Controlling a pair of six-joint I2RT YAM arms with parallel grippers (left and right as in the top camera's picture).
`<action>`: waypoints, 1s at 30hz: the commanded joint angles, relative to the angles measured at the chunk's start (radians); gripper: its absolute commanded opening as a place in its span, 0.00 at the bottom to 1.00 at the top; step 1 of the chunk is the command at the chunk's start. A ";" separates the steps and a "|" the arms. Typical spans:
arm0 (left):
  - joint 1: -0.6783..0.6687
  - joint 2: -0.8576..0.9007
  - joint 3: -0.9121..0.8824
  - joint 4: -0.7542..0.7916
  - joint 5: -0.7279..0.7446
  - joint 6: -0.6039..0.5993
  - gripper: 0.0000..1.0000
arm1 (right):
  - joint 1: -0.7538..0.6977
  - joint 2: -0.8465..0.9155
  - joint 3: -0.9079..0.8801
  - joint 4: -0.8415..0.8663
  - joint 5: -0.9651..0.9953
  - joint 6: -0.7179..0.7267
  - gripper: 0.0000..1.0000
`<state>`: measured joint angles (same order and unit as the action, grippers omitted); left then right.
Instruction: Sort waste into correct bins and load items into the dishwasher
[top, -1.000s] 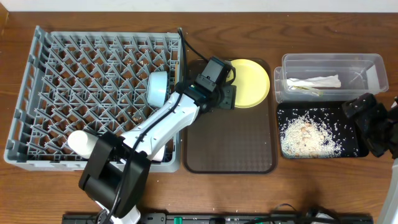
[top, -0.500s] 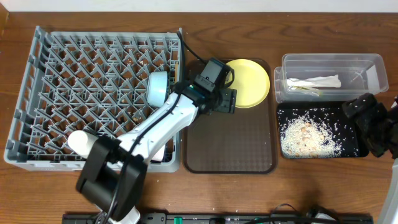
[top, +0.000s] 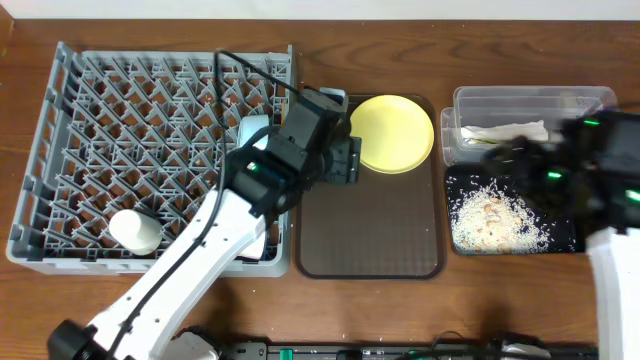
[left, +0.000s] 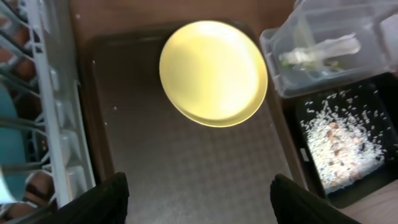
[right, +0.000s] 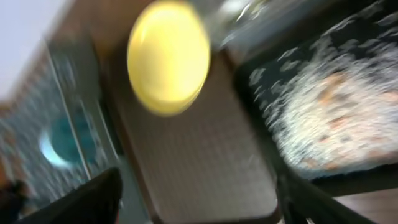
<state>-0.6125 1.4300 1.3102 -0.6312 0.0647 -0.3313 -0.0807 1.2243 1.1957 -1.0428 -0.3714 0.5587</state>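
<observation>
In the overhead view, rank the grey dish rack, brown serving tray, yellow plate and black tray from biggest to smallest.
Largest to smallest:
1. grey dish rack
2. brown serving tray
3. black tray, partly covered
4. yellow plate

The left arm (top: 200, 250) had white links, black joints, a looping black cable (top: 216, 70) and green lights; the right arm (top: 590, 170) was black above a white link.

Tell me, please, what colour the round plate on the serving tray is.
Plain pale yellow; the plate shows best in the left wrist view.
</observation>
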 joint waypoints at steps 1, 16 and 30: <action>0.001 -0.043 0.007 -0.008 -0.025 0.021 0.75 | 0.186 0.071 0.000 -0.002 0.144 0.114 0.66; 0.001 -0.064 0.007 -0.106 -0.025 0.020 0.76 | 0.463 0.562 0.000 0.328 0.412 0.586 0.58; 0.001 -0.064 0.007 -0.109 -0.034 0.021 0.76 | 0.465 0.759 0.001 0.470 0.333 0.491 0.01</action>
<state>-0.6125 1.3735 1.3102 -0.7368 0.0486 -0.3313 0.3820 1.9495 1.2129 -0.5549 -0.0231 1.1095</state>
